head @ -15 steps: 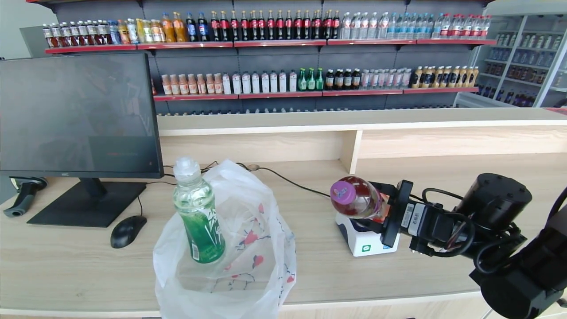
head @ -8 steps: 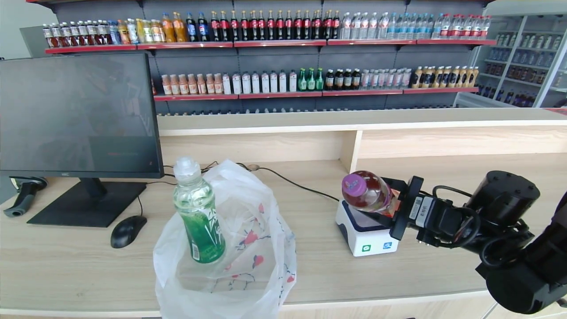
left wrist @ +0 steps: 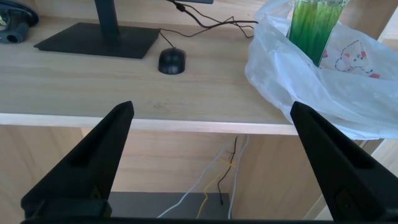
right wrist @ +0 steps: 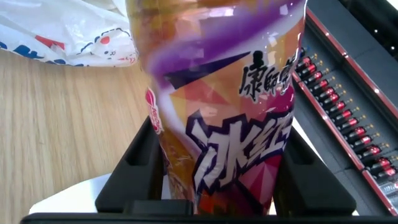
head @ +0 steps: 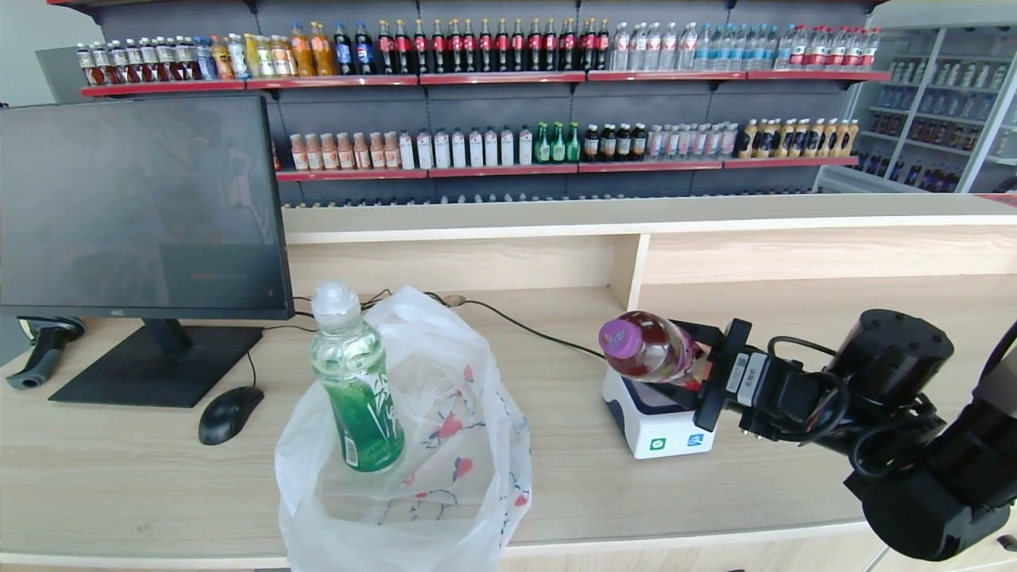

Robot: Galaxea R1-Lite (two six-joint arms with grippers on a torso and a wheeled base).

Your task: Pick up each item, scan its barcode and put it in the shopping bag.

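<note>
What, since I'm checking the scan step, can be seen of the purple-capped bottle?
The purple-capped bottle is clear plastic holding reddish-brown drink, with a purple, orange and white label round its body. Its cap is on. It lies roughly level, cap toward the robot's left, clamped round the body by the right gripper, just above the white scanner on the counter; contact with the scanner cannot be told.

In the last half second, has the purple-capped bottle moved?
Yes: the bottle in the right gripper slid slightly left over the scanner.
</note>
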